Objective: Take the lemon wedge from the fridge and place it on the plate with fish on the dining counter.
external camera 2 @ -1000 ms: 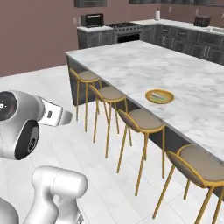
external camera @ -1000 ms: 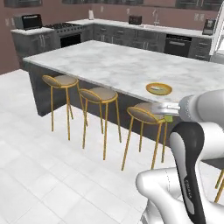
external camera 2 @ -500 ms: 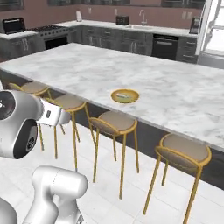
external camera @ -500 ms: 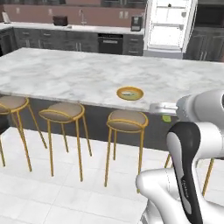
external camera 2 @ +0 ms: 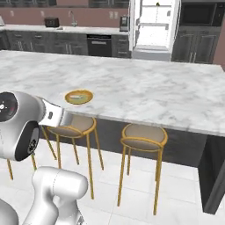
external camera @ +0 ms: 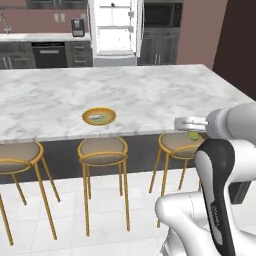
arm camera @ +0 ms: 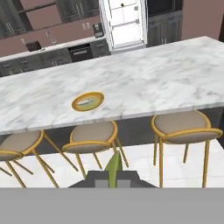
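Already the gripper (arm camera: 113,176) is clamped on the lemon wedge (arm camera: 113,167), out of the fridge (external camera: 116,31); the wedge hangs short of the dining counter (external camera: 150,95), above the stools (arm camera: 92,136); setting it on the plate (external camera: 99,116) remains.

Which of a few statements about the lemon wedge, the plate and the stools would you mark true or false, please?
1. The gripper is shut on the lemon wedge. True.
2. The lemon wedge already lies on the plate with fish. False: it is between the gripper's fingers, out in front of the counter, apart from the plate.
3. The plate with fish sits on the dining counter near its front edge. True.
4. The fridge doors are closed. False: its bright white interior shows, so it stands open.
5. Stools with gold legs stand along the counter's near side. True.
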